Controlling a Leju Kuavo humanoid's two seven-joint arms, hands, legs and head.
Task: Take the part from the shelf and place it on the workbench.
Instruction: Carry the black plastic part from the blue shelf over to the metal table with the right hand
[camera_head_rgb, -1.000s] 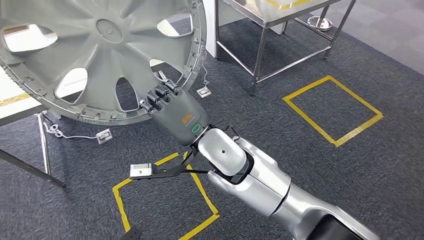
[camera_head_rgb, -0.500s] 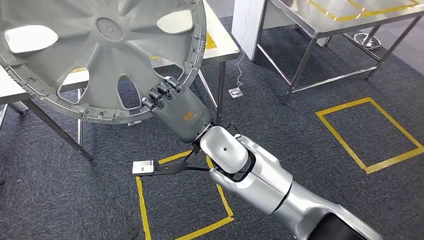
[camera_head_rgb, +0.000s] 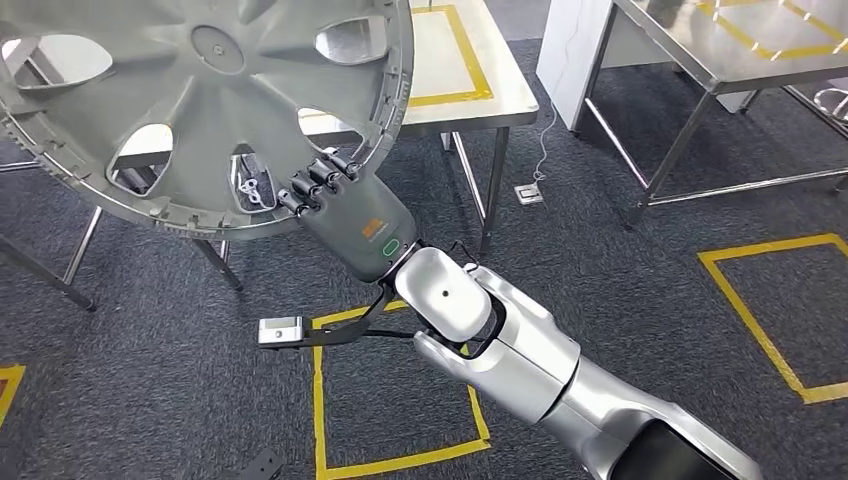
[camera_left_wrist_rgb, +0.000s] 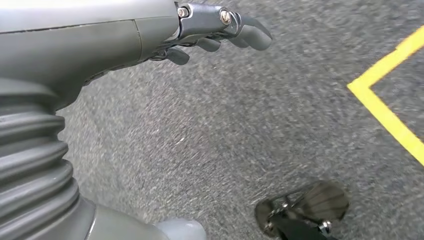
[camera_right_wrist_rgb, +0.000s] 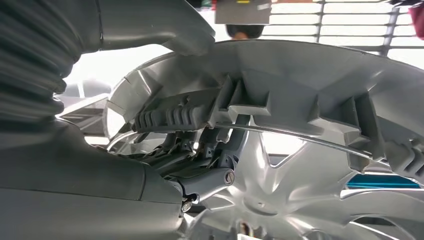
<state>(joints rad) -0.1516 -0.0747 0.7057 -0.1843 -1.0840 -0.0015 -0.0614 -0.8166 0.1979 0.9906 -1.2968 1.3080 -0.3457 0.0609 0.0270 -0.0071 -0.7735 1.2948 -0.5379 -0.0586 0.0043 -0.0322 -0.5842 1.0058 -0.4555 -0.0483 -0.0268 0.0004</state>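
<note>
One hand alone — the right hand (camera_head_rgb: 345, 215) — grips the part (camera_head_rgb: 200, 100) by its rim, held above the carpet near the workbench (camera_head_rgb: 470, 95), left hand (camera_left_wrist_rgb: 220, 30) loose and empty — judged, that big disc could tilt, slip or clip the bench edge.

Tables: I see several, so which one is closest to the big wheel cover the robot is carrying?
The white-topped table with the yellow tape outline, just behind the wheel cover held by the right hand. The steel table with yellow tape on its top stands farther right.
</note>
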